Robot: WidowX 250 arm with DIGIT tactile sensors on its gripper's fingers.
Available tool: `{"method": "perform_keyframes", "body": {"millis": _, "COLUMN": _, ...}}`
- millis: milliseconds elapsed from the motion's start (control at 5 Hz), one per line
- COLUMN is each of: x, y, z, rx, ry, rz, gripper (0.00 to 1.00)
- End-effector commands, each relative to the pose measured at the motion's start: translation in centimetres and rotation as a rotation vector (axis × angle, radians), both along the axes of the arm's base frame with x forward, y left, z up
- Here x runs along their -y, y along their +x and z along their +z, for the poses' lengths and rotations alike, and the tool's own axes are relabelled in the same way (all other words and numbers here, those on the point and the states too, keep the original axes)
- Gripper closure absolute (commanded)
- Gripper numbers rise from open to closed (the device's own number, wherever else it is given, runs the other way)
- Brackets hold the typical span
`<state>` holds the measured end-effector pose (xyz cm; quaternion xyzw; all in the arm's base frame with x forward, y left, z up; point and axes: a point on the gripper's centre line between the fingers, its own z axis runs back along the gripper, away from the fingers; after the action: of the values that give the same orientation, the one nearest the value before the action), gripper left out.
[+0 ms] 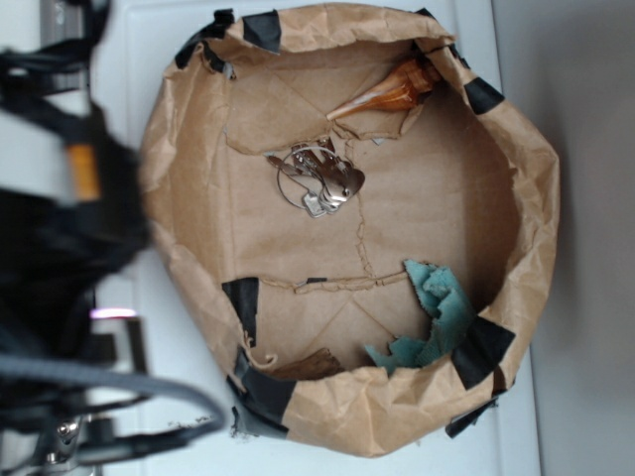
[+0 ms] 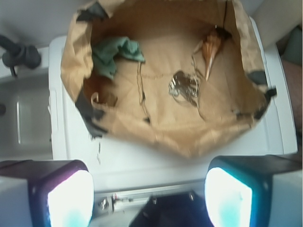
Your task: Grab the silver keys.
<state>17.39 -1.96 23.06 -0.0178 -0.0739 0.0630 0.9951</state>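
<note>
Now the hand (image 2: 150,198) hangs wide open and empty outside the near rim of the paper bag (image 2: 165,137), with the silver keys (image 2: 184,87) lying ahead, slightly right, on the bag's floor beside the orange wrapper (image 2: 210,49).

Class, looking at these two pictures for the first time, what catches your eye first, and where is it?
The crumpled brown paper bag, patched with black tape and rolled open like a bowl, fills the scene. On its floor, near the middle, shine the silver keys, with an orange wrapper and a torn teal scrap against opposite walls. In the wrist view the gripper sits outside the bag, jaws wide apart.
</note>
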Motion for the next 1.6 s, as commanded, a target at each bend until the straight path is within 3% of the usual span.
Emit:
{"method": "perform_keyframes", "body": {"millis": 0, "x": -3.7, "y": 4.7, "z": -2.2, "rx": 0.020, "ry": 0.004, "rz": 0.083, "gripper": 0.00}}
{"method": "perform_keyframes", "body": {"millis": 200, "x": -4.9, "y": 6.0, "z": -5.7, "rx": -0.040, "ry": 0.024, "rz": 0.086, "gripper": 0.00}}
{"method": "perform_keyframes", "body": {"millis": 1400, "x": -4.9, "y": 6.0, "z": -5.7, "rx": -0.040, "ry": 0.024, "rz": 0.086, "gripper": 0.00}}
